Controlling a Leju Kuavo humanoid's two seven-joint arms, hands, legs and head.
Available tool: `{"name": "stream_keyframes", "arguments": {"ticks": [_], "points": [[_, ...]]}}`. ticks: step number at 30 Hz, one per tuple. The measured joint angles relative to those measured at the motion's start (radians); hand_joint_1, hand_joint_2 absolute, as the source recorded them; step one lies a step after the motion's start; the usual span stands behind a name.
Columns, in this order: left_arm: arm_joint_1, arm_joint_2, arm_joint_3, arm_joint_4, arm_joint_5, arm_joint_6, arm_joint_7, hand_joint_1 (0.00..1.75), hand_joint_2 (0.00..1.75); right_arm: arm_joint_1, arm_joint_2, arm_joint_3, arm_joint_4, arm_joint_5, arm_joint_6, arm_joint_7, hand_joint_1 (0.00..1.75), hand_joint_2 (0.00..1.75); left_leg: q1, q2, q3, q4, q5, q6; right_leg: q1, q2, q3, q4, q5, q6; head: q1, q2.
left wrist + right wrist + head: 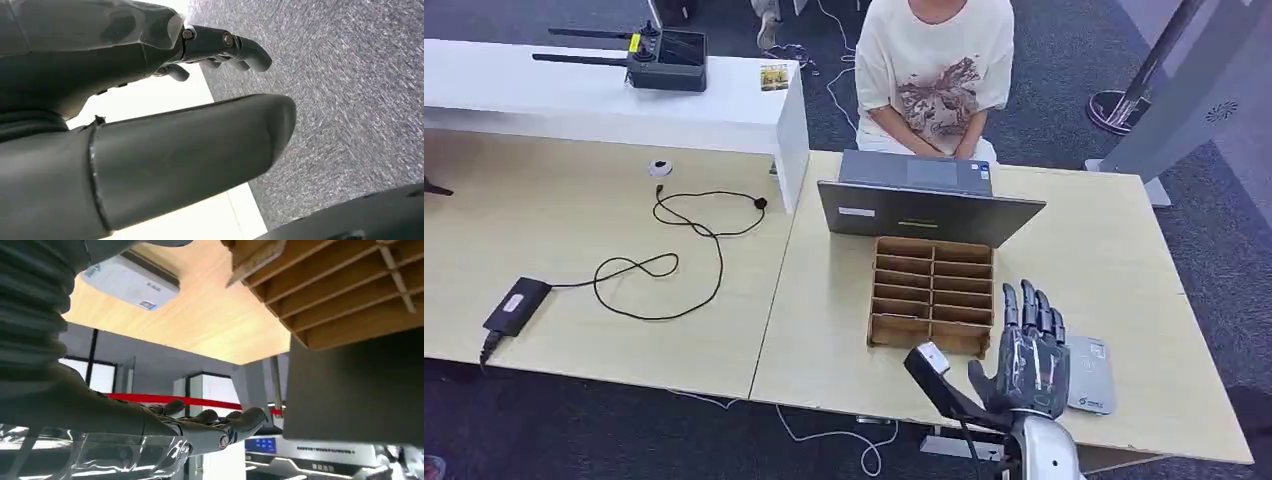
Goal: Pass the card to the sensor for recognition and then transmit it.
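While the right hand's fingers [1024,310] are stretching out straight and slightly apart, they are holding nothing, and the thumb is standing off to the inner side with nothing pinched against it. The right hand [1029,355] is hovering palm down over the near edge of the table [1114,260], its fingertips pointing away from the robot. It is lying between the tray [932,295] on its left and the sensor [1091,375] on its right, and it is overlapping the sensor's left edge in the head view. Whether it is touching the sensor cannot be told. The sensor, a flat grey box, is lying on the table just beside the tray's near right corner. Where the card is cannot be told. A dark bar [939,380] with a pale tip is jutting from the wrist toward the tray's near edge. Below it, the silver forearm is rising steeply from the bottom of the head view.

Beyond the tray a laptop [924,205] is standing with its back to the robot, and a person [934,70] is sitting behind it at the table's far side.

In the left wrist view, the left hand's fingers [225,45] are bending loosely at their ends, the thick thumb is lying straight and apart from them, and nothing is sitting between them. The left hand [150,150] is hanging over grey carpet [350,100].
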Motion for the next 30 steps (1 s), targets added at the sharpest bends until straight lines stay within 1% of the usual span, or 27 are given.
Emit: {"name": "stream_keyframes", "arguments": {"ticks": [4,8,10,13,17,19,21,24,28,30], "points": [[0.0,0.001,-0.005,0.0,-0.004,-0.001,-0.003,0.0,0.0,-0.009,0.004,0.002,0.009,-0.017,-0.027,-0.024,0.0,1.75,0.0,0.0,0.0,0.0,0.0,0.0,0.0,0.0,0.0,0.0,0.0,0.0,0.0,0.0],[0.0,0.002,-0.006,0.0,-0.007,-0.001,-0.006,0.0,0.0,-0.01,0.011,0.002,0.011,-0.023,-0.101,-0.039,0.0,1.75,0.0,0.0,0.0,0.0,0.0,0.0,0.0,0.0,0.0,0.0,0.0,0.0,0.0,0.0],[0.0,0.002,-0.006,0.0,-0.009,-0.003,-0.006,0.0,0.0,-0.01,0.013,0.002,0.011,-0.026,-0.126,-0.042,0.0,1.75,0.0,0.0,0.0,0.0,0.0,0.0,0.0,0.0,0.0,0.0,0.0,0.0,0.0,0.0],[0.0,0.003,-0.006,0.0,-0.01,-0.007,-0.006,0.0,0.0,-0.01,0.019,0.002,0.011,-0.032,-0.141,-0.039,0.0,1.75,0.0,0.0,0.0,0.0,0.0,0.0,0.0,0.0,0.0,0.0,0.0,0.0,0.0,0.0],[0.0,0.003,-0.006,0.0,-0.013,-0.01,-0.006,0.0,0.0,-0.007,0.024,-0.005,0.009,0.02,-0.188,-0.004,0.0,1.75,0.0,0.0,0.0,0.0,0.0,0.0,0.0,0.0,0.0,0.0,0.0,0.0,0.0,0.0],[0.0,0.003,-0.006,0.0,-0.015,-0.011,-0.006,0.0,0.0,-0.006,0.025,-0.007,0.009,0.043,-0.188,0.001,0.0,1.75,0.0,0.0,0.0,0.0,0.0,0.0,0.0,0.0,0.0,0.0,0.0,0.0,0.0,0.0],[0.0,0.003,-0.007,0.0,-0.016,-0.015,-0.006,0.0,0.0,-0.006,0.025,-0.008,0.01,0.047,-0.166,-0.011,0.0,1.75,0.0,0.0,0.0,0.0,0.0,0.0,0.0,0.0,0.0,0.0,0.0,0.0,0.0,0.0],[0.0,0.004,-0.007,0.0,-0.019,-0.018,-0.006,0.0,0.0,-0.001,0.025,-0.008,0.011,0.077,-0.161,-0.019,0.0,1.75,0.0,0.0,0.0,0.0,0.0,0.0,0.0,0.0,0.0,0.0,0.0,0.0,0.0,0.0],[0.0,0.005,-0.007,0.0,-0.019,-0.019,-0.003,0.0,0.0,0.002,0.03,-0.011,0.011,0.076,-0.15,-0.019,0.0,1.75,0.0,0.0,0.0,0.0,0.0,0.0,0.0,0.0,0.0,0.0,0.0,0.0,0.0,0.0],[0.0,0.005,-0.007,0.0,-0.02,-0.019,-0.002,0.0,0.0,0.003,0.036,-0.014,0.014,0.076,-0.133,-0.019,0.0,1.75,0.0,0.0,0.0,0.0,0.0,0.0,0.0,0.0,0.0,0.0,0.0,0.0,0.0,0.0]]}}
